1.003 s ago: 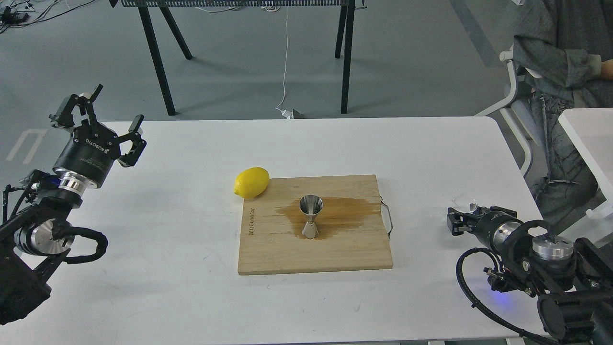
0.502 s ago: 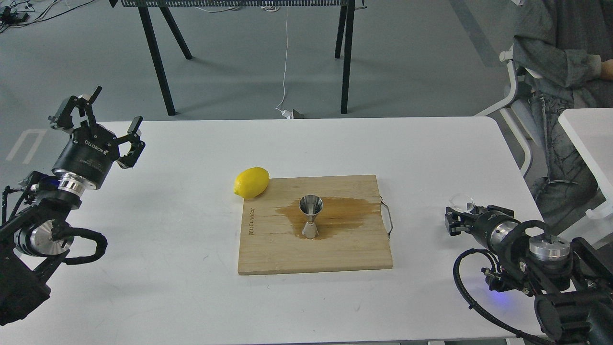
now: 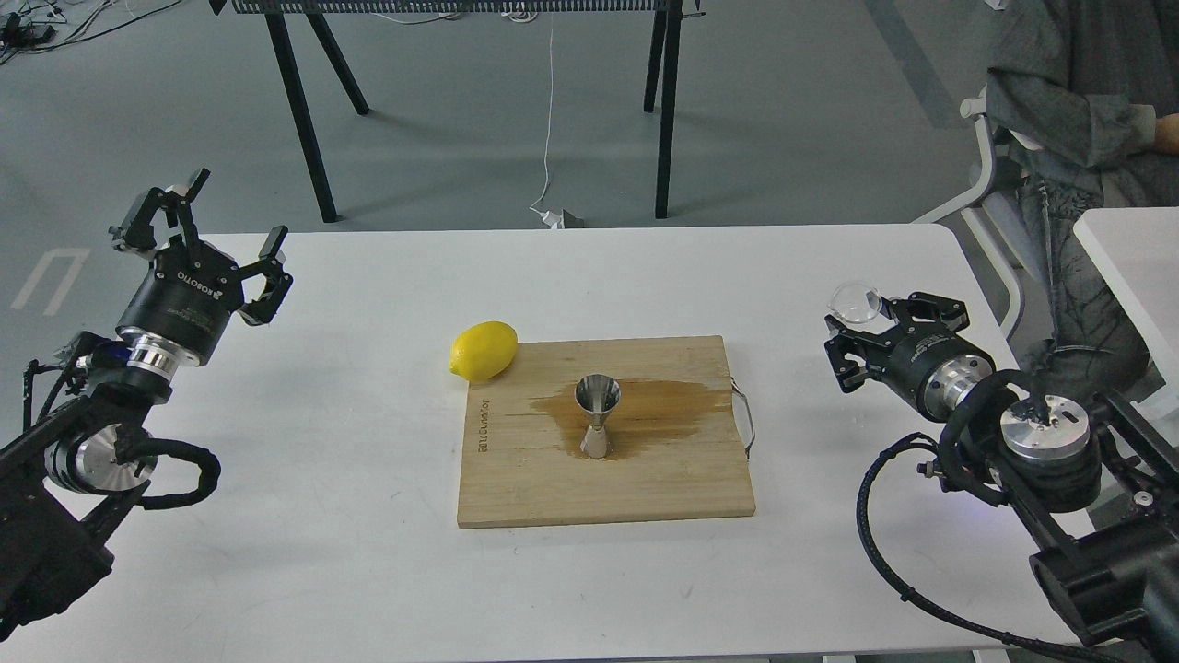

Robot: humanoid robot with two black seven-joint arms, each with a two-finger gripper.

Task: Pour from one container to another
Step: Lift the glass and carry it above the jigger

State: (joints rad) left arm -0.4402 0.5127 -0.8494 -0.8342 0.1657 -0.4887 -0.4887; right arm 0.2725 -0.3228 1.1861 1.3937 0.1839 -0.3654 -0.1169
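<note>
The shiny steel jigger (image 3: 597,414) stands upright in the middle of the wooden cutting board (image 3: 534,488), in a brown wet patch (image 3: 668,408). The small clear cup (image 3: 855,302) is held above the table's right side, well to the right of the board, with my right gripper (image 3: 868,319) shut on it. Whether the cup holds any liquid cannot be told. My left gripper (image 3: 230,216) is raised over the table's far left edge, open and empty, far from both containers.
A yellow lemon (image 3: 484,350) lies against the board's far left corner. The board has a metal handle (image 3: 746,419) on its right side. The white table (image 3: 350,552) bears it all. A seated person (image 3: 1073,101) and a second white table (image 3: 1133,249) are at the right.
My right gripper has risen and moved away from me with the clear cup, from low at the table's right edge to well above it. The left gripper shifted slightly right.
</note>
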